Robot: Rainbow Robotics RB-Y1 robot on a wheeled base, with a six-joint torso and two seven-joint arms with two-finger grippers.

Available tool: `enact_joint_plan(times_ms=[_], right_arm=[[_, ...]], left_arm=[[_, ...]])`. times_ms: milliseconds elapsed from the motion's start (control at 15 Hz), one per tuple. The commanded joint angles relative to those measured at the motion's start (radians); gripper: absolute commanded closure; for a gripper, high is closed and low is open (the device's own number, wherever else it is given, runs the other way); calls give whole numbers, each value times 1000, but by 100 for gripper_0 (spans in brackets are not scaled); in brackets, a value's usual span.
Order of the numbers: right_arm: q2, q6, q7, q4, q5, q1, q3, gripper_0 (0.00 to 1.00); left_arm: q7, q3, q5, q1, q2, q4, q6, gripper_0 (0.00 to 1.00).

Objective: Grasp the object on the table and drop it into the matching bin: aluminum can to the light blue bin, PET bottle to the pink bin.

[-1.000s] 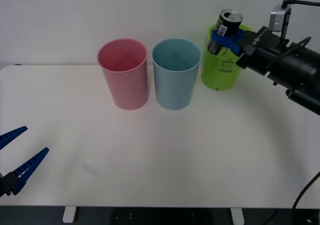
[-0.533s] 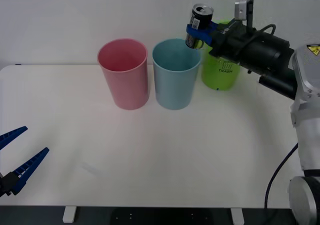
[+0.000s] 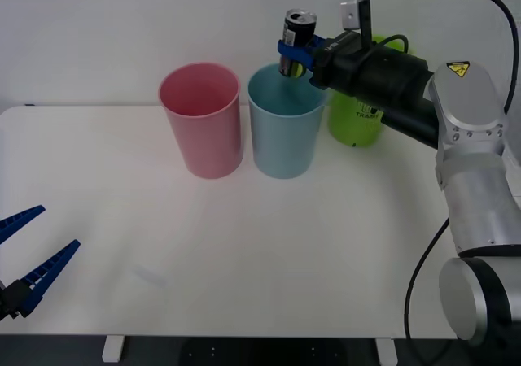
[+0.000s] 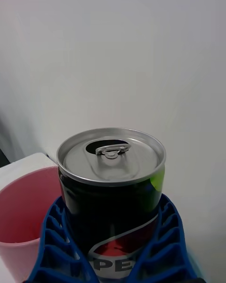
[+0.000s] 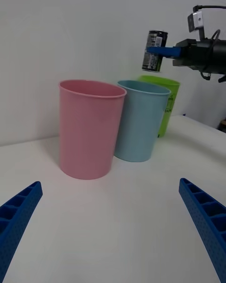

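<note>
The can was held upright in the air by the right gripper, whose blue fingers were clamped on its lower body from both sides. It was held above the far rim of the blue bin, at about the 1 o'clock edge of the bin's mouth, clear of the rim. In the right wrist view the can's silver lid with its pull tab was seen above the ribbed fingers, with the pink bin beside and below. The pink bin was stood at 9 o'clock from the blue bin, almost touching it, and a green bin was stood at 3 o'clock, partly hidden by the right arm. All three were stood toward the far edge of the table. The left gripper was kept well above the table's near left corner, its jaws spread wide apart and nothing held between them.
</note>
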Motion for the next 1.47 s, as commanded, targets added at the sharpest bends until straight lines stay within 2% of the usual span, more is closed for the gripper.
enact_joint_plan(times_ms=[67, 400, 467, 533, 600, 1267, 1467], right_arm=[[3, 2, 9, 32, 1, -16, 8, 100], [3, 2, 12, 32, -8, -16, 8, 99], [3, 2, 12, 32, -8, -16, 8, 81], [3, 2, 9, 32, -8, -16, 8, 18], [3, 2, 12, 32, -8, -16, 8, 0], [-15, -12, 32, 31, -47, -16, 9, 0], [-55, -84, 41, 32, -107, -8, 14, 0]], left_arm=[[0, 0, 0, 0, 0, 0, 0, 0], [0, 0, 0, 0, 0, 0, 0, 0], [0, 0, 0, 0, 0, 0, 0, 0], [0, 0, 0, 0, 0, 0, 0, 0], [0, 0, 0, 0, 0, 0, 0, 0], [0, 0, 0, 0, 0, 0, 0, 0], [0, 0, 0, 0, 0, 0, 0, 0]])
